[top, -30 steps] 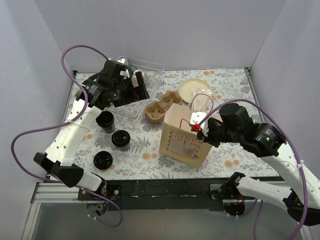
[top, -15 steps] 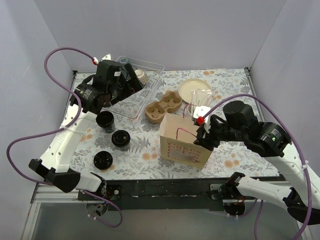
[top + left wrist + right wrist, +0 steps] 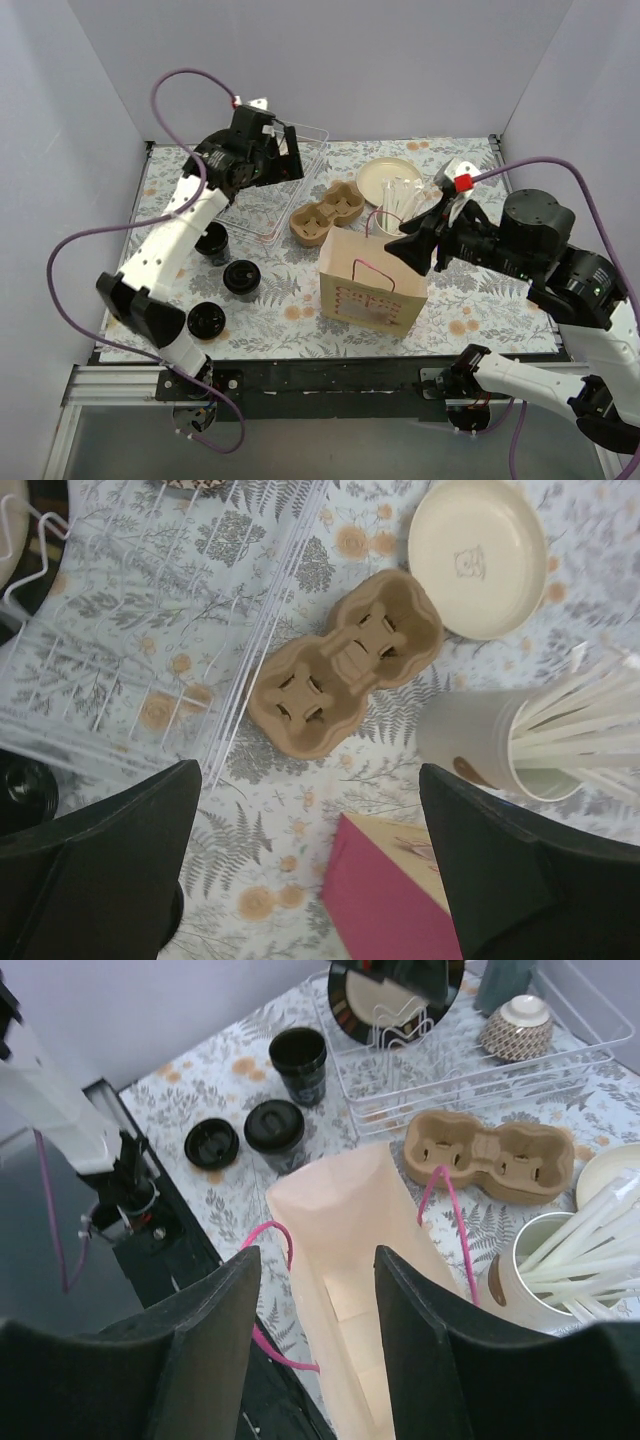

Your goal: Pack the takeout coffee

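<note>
once the right fingers [image 3: 212, 1350] lifted off the paper bag [image 3: 372, 290], they and the left fingers [image 3: 105, 855] were apart, empty; bag stood open, lidded coffee cup [image 3: 241, 277] still on the counter [image 3: 470, 190] left of it.

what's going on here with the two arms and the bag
Two robot arms are partway through packing takeout coffee. Neither holds anything. The left claw hangs open high above the clear tray. The right claw hangs open over the mouth of the paper bag, which looks empty inside. The lidded coffee cup stands on the table left of the bag, not yet packed.
</note>
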`<state>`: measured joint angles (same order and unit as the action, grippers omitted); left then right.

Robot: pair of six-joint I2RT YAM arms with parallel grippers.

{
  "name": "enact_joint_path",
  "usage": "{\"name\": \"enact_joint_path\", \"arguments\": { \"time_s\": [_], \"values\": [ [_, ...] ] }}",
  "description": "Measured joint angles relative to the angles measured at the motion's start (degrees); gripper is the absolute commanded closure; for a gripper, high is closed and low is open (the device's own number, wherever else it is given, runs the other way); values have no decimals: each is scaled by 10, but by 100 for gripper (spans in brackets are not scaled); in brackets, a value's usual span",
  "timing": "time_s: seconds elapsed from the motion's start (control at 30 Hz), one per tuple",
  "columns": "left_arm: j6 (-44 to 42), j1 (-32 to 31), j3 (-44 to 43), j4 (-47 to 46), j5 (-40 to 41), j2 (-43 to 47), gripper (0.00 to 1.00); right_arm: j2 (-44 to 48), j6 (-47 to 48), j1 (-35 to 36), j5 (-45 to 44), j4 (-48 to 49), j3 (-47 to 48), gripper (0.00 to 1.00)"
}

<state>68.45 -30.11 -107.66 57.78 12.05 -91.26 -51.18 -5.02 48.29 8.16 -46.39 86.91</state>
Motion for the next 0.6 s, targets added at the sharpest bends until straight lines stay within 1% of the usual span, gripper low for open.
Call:
{"name": "enact_joint_path", "arguments": {
  "time_s": [0.17,0.3,0.43,0.57,0.6],
  "values": [
    [-108,0,-27,-30,-53,-105,19,-5,-47,0,-42,13,57,46],
    [-171,0,-26,-66,-88,-161,23,1,-74,0,-92,14,67,48],
    [-233,0,-14,-106,-119,-190,27,3,-104,0,-155,14,59,48],
    [-277,0,17,-146,-147,-202,37,0,-117,0,-196,11,51,50],
    [-284,0,21,-152,-152,-207,37,-3,-118,0,-202,11,51,50]
  ]
}}
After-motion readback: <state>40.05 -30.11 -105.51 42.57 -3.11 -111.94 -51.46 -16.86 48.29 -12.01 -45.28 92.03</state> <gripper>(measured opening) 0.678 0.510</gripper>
